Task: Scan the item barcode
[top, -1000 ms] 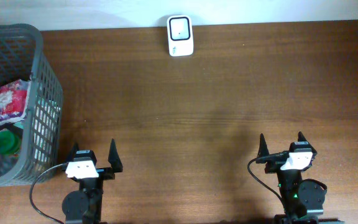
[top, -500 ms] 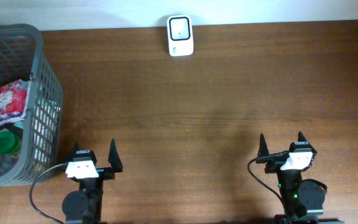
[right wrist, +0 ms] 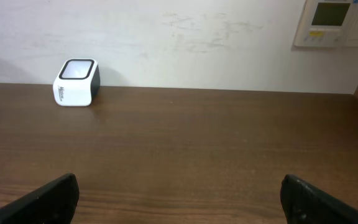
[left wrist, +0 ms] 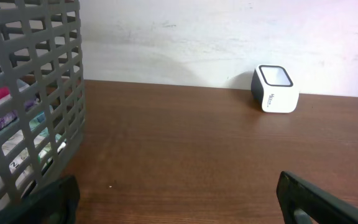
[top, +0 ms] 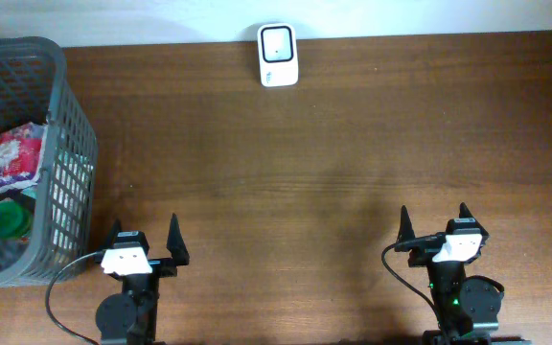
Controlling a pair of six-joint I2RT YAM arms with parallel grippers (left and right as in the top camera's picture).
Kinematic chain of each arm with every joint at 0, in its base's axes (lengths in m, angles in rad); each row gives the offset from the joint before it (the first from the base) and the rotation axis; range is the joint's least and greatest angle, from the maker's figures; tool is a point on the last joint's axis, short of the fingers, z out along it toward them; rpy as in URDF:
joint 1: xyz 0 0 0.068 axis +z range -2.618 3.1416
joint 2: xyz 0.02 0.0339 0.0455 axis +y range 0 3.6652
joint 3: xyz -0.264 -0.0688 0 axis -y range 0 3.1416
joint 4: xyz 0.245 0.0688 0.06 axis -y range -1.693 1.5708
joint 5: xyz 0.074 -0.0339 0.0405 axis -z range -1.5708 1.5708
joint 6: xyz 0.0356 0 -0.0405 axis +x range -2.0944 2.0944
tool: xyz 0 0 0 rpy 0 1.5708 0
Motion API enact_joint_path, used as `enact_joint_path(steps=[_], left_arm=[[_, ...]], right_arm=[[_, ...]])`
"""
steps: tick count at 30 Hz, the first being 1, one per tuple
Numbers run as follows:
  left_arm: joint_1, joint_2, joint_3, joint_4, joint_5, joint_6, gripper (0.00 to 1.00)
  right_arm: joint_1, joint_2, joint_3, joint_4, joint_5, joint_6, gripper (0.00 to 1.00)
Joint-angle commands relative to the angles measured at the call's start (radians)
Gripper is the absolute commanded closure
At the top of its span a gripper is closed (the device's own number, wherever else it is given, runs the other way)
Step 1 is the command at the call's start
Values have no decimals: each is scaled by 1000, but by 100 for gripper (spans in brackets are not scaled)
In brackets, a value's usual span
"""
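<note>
Brown wood lies under my left claw and right claw. Both are spread wide and grip nothing, well above the near edge of the surface. Left of the left claw stands the grey basket, with a pink packet and a green-topped item inside. The white scanner sits at the far edge — well apart from both claws.

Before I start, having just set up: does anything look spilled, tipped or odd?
Nothing stands out. The scanner sits upright, goods lie inside the basket, and the left pincer and right pincer are open and empty.
</note>
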Motion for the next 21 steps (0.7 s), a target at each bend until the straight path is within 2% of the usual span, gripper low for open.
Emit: enact_joint_path(steps=[1,2,5,7,8,9,10,11,13,15,16,17,18,21], left_arm=[[-4,-8,-5,-2,-4,13,1],[-4,-8,-5,50,-9,12,1],[-4,-8,-4,266,146,0,1],[-4,-8,-4,663,360,-4,1],[-4,-8,-2,801,426,-3,1],[-4,-8,14,909,446,-3,1],[-4,-8,57,936,446,-3,1],[-4,-7,109,906,446,-3,1],[-4,33,301,731,437,-2,1],[-4,180,578,438,394,32,1],[-4,295,751,217,464,68,1],[-4,395,849,75,672,68,1],[-4,438,861,74,764,68,1],[-4,489,861,168,824,64,1]], right_arm=[[11,-6,-5,-6,12,4,1],[11,-6,-5,-7,12,5,1],[11,-6,-5,-6,12,4,1],[11,-6,-5,-7,12,5,1],[11,-6,-5,-7,12,4,1],[11,-6,-5,-6,12,4,2],[11,-6,-5,-7,12,4,1],[11,-6,-5,-6,12,5,1],[11,-6,-5,-7,12,5,1],[11,-6,-5,-7,12,4,1],[11,-6,-5,-6,12,4,1],[11,-6,-5,-7,12,4,1],[11,-6,-5,-6,12,5,2],[11,-6,-5,-6,12,4,1]])
